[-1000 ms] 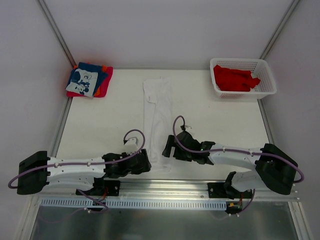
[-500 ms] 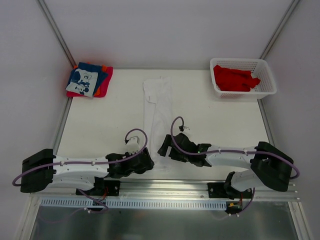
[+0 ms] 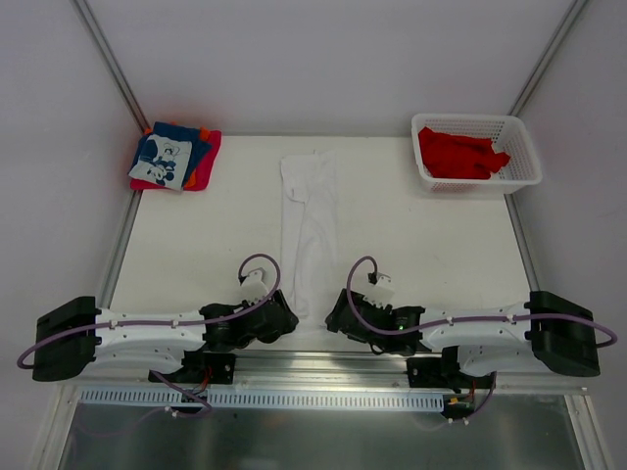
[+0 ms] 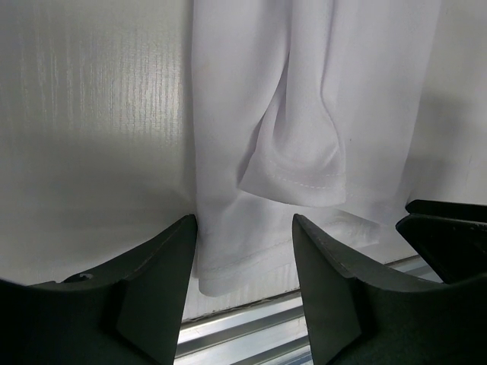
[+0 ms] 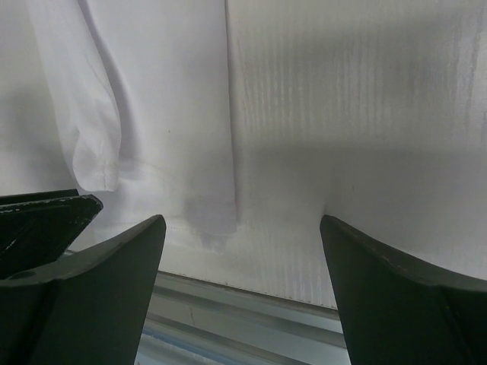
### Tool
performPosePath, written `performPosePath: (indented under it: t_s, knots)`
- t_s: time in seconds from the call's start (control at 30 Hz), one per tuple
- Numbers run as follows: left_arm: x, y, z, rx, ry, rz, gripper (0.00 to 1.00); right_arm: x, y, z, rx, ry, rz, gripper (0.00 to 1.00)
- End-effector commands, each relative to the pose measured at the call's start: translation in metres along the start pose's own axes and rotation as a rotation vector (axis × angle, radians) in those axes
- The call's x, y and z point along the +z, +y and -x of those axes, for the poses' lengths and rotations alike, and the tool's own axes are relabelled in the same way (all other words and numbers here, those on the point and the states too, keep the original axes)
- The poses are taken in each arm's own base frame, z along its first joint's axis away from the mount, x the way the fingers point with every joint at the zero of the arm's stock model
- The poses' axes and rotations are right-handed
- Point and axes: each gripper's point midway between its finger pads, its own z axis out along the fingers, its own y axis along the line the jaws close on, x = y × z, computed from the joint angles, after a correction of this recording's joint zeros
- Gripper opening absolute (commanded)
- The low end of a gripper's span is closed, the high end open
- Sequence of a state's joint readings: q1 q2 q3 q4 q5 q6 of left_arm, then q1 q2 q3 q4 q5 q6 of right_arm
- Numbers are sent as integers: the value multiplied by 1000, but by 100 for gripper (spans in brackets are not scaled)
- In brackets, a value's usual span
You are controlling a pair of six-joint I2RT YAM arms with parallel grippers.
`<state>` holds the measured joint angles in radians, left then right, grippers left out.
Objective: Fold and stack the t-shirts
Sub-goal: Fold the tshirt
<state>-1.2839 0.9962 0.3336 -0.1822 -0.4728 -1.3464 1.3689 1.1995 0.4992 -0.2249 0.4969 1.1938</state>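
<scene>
From above, the near hem of the white t-shirt (image 3: 307, 230) is hidden between the left hand (image 3: 286, 319) and the right hand (image 3: 335, 313), and we can't tell there whether either touches cloth. On the left wrist camera the shirt runs off the top edge. The folded stack (image 3: 174, 157) and the red t-shirts (image 3: 456, 155) in the basket (image 3: 529, 164) are too small for us to count.

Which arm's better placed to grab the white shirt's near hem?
Left. The left gripper straddles the white t-shirt at its near corner, jaws open; the right gripper, also open, faces mostly table beside it.
</scene>
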Motion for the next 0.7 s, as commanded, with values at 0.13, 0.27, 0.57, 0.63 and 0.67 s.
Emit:
performPosePath:
  t_s: [0.13,0.27,0.57,0.63,0.67]
  knots:
    - [4,35,-9,64,12,118,53,15,-62,-4,-71,-48,-216,84]
    - [6,31,-7,71,6,126,53,23,-57,-11,-113,-25,-242,81]
    - [9,31,-8,82,5,150,52,31,-24,-28,-148,16,-219,75]
    - [9,31,-7,81,0,148,52,31,-23,-32,-139,24,-216,71]
    - [9,32,-7,80,0,148,52,31,-24,-35,-145,29,-215,67]
